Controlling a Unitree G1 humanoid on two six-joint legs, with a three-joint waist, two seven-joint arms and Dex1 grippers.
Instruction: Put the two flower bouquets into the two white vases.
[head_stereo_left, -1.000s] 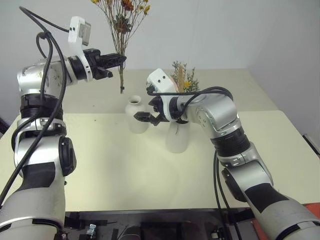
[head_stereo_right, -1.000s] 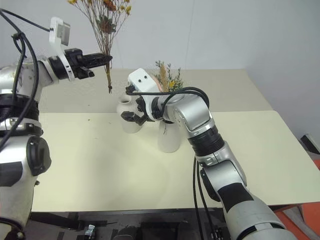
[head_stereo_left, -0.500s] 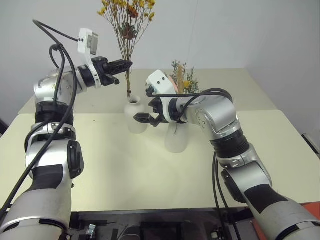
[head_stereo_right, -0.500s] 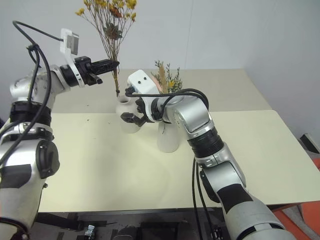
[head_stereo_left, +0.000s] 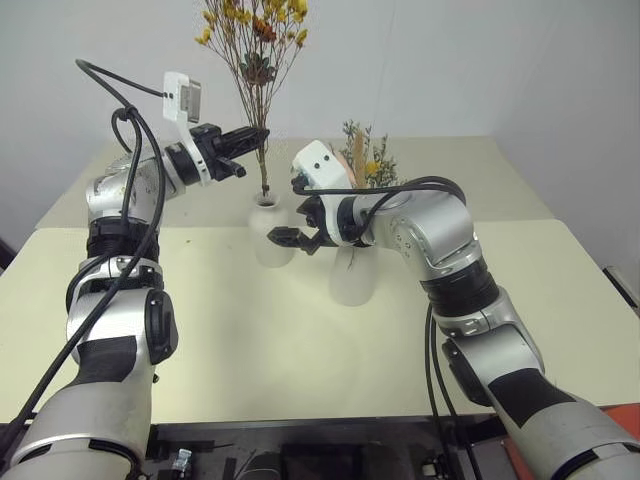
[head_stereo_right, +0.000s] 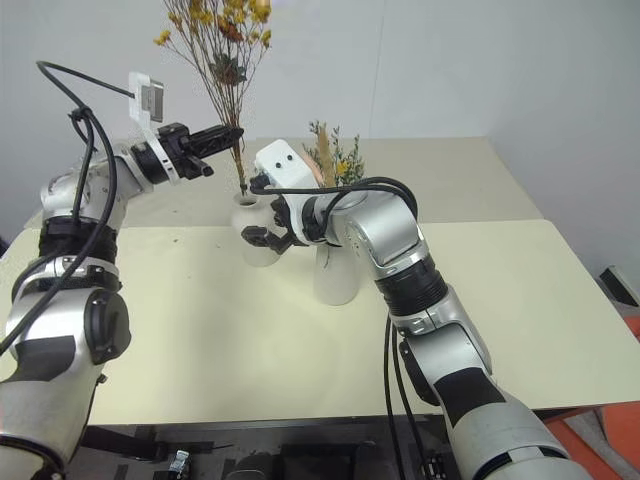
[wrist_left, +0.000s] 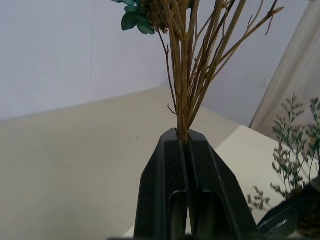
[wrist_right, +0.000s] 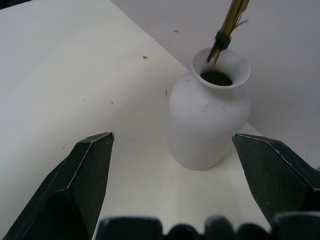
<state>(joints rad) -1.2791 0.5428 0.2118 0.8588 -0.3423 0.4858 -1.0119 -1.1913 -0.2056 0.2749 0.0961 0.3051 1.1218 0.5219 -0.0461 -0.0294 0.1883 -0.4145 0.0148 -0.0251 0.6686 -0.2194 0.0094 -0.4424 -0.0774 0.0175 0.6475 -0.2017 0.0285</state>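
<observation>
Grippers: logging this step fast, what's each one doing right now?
Left gripper: shut on the yellow bouquet, stem ends at the bottle vase mouth.
Right gripper: open, holding nothing, facing the bottle vase.

Matt white ceramic vase (wrist_right: 209, 117)

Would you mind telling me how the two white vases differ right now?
The bottle vase is shorter, with a narrow neck and flared lip; the cone vase is taller and neckless. The cone vase already holds the green bouquet; at the bottle vase, the yellow bouquet's stem tips are only at the mouth, held by the left gripper. Both are matte white and upright.
</observation>
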